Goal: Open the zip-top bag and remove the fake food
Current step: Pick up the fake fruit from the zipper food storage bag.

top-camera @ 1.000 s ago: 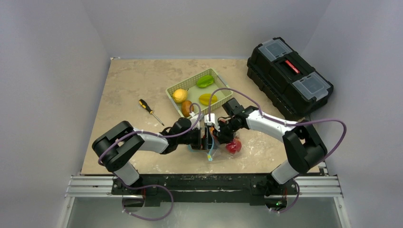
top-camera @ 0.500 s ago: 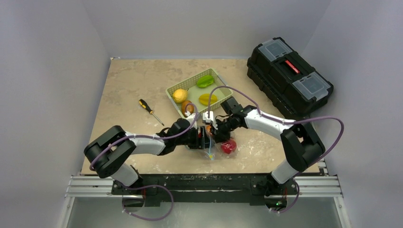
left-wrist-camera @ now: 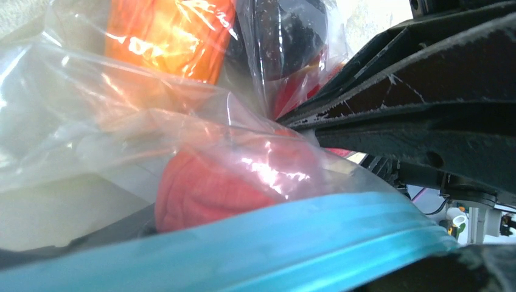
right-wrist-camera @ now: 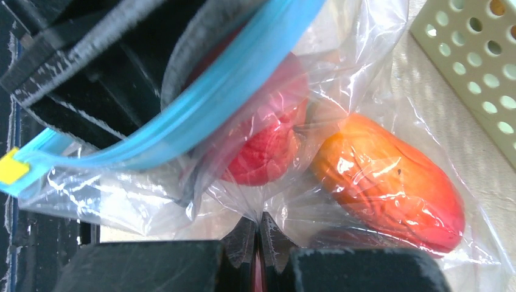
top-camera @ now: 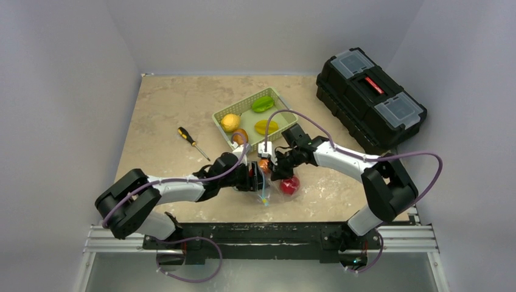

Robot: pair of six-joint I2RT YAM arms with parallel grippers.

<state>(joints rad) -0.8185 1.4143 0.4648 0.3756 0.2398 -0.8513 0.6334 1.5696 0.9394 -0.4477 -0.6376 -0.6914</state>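
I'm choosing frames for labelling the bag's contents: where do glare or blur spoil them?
Left wrist: the zipper strip is a blurred band, and glare streaks the orange fake food behind the zip-top bag film. Right wrist: sharper, only small highlights over the orange-red fruit. Top external: evenly lit, but the bag is tiny.

The clear, crinkled zip-top bag [right-wrist-camera: 365, 67] is seen bunched up, its light-blue zipper strip [right-wrist-camera: 201, 115] bowed across one side. A glossy red piece [right-wrist-camera: 268, 146] and an orange piece [right-wrist-camera: 389, 182] of fake food are enclosed in it, just beside each other. Yellow, green and brown pieces [top-camera: 230, 122] are seen apart from it in the green basket [top-camera: 246, 114].
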